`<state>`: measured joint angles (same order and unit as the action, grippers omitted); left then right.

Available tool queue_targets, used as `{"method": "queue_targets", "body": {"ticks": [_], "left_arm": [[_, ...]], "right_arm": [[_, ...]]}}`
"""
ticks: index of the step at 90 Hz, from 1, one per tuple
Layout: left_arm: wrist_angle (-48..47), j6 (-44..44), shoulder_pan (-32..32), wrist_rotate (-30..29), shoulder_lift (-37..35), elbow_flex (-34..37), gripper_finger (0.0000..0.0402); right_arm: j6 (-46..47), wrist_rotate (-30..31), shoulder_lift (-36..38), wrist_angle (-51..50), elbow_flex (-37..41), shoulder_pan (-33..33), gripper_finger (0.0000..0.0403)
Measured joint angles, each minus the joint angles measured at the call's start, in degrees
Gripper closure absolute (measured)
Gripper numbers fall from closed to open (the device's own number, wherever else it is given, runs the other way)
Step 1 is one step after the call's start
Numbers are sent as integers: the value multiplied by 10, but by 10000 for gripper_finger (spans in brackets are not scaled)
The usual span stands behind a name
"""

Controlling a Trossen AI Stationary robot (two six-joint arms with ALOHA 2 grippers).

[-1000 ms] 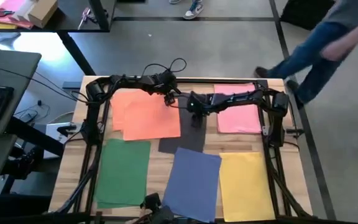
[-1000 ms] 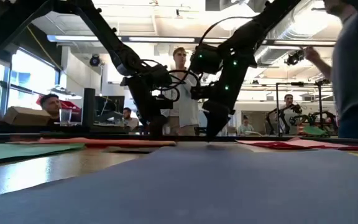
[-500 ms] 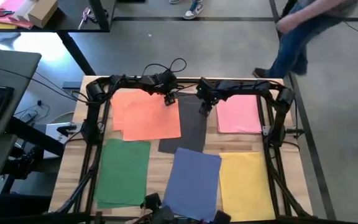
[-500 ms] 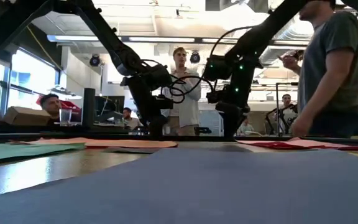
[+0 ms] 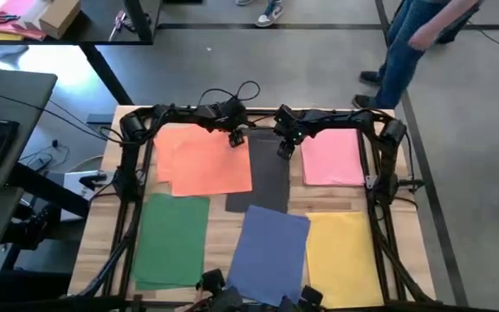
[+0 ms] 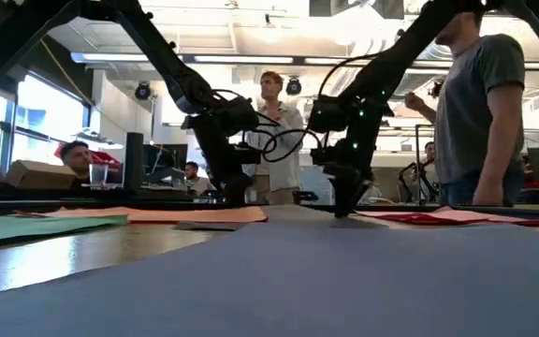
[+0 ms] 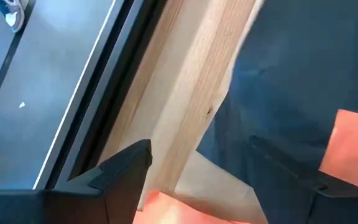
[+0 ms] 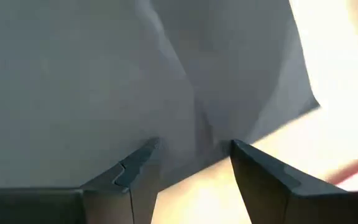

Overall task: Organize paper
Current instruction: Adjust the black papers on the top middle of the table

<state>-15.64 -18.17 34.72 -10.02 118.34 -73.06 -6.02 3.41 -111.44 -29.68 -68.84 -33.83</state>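
On the light wooden bench (image 5: pixel 219 221) the thin rectangular sheets of coloured paper already lie sorted by colour, seen from above: an orange pile (image 5: pixel 202 160) at about 10 o'clock from the bench's middle, a pink pile (image 5: pixel 332 158) at 2 o'clock, a green sheet (image 5: pixel 173 238) at 8 o'clock, a blue sheet (image 5: pixel 271 253) at 6 o'clock and a yellow sheet (image 5: pixel 343 256) at 4 o'clock. The dark grey sheet (image 5: pixel 268 173) lies in the gap between orange and pink, running from 12 o'clock toward the centre, its near end just tucked against the blue sheet. Judging from this, most of the sorting looks done; what seems left is squaring up the grey sheet and the slightly fanned orange pile. The right tool (image 5: pixel 286 149) hovers low at the far right edge of the grey sheet, its fingers parted; its wrist camera shows grey paper spread between the two fingers with a gentle fold in it, but I cannot tell whether they pinch it or merely rest over it. The left tool (image 5: pixel 235 138) sits at the far left corner of the grey sheet beside the orange pile, fingers apart and holding nothing, with orange paper, bare wood and grey paper visible between them. No trays or bins are on the bench. A person (image 6: pixel 480 108) stands beyond the far right corner.
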Motion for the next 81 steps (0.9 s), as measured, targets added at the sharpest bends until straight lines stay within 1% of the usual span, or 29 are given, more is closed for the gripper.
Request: {"method": "queue_targets", "body": {"ticks": [7, 32, 37, 43, 54, 59, 65, 71, 81], "left_arm": [[0, 0, 0, 0, 0, 0, 152], [0, -1, 0, 0, 0, 0, 152], [0, -1, 0, 0, 0, 0, 152], [0, -1, 0, 0, 0, 0, 152], [0, -1, 0, 0, 0, 0, 152], [0, -1, 0, 0, 0, 0, 152], [0, -1, 0, 0, 0, 0, 152], [0, -1, 0, 0, 0, 0, 152], [0, -1, 0, 0, 0, 0, 152]], "right_arm": [[-2, 10, 0, 4, -5, -10, 227], [-11, 8, 0, 23, -13, -42, 227], [-16, -2, 1, 18, -13, -42, 227], [-22, -30, 9, -10, -13, -34, 227], [-35, -108, 37, -73, -10, 15, 227], [-33, -144, 48, -99, -2, 47, 227], [-28, -175, 61, -106, 8, 91, 227], [-15, -189, 70, -98, 19, 142, 227], [10, -188, 70, -80, 39, 224, 227]]}}
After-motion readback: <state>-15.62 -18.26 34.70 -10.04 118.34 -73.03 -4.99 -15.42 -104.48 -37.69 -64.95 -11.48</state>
